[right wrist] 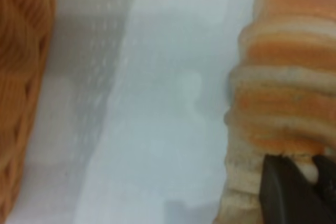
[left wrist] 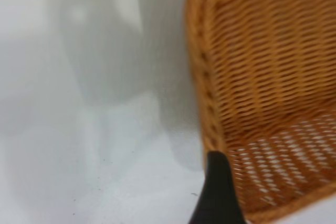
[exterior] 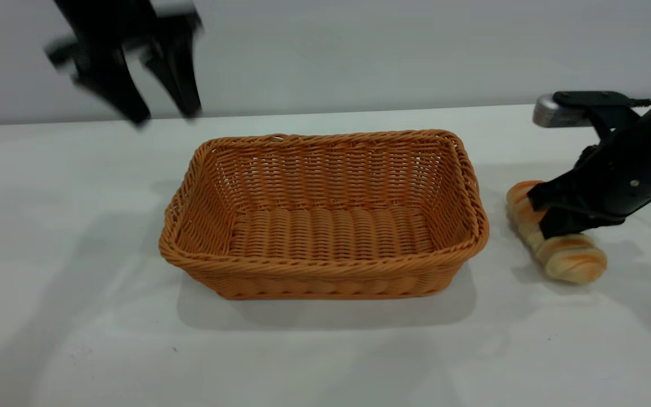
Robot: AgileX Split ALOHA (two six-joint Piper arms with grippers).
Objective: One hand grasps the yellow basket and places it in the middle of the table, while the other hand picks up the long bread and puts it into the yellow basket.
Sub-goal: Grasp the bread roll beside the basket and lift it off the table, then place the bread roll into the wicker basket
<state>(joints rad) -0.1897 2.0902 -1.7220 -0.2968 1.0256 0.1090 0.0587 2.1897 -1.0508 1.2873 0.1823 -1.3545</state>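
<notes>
Left gripper [exterior: 164, 116]: raised above the table [exterior: 77, 316], far-left of basket, fingers apart, holding nothing. Yellow basket [exterior: 325, 265]: mid-table, upright. Long bread [exterior: 563, 251]: on the table just right of the basket. Right gripper [exterior: 548, 217]: fingers clamped across the bread's middle.

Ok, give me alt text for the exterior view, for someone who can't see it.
An empty wicker basket sits mid-table, with a striped bread roll lying just to its right. The right gripper is down on the roll's middle, and the left gripper hangs open in the air above the basket's far left corner.
</notes>
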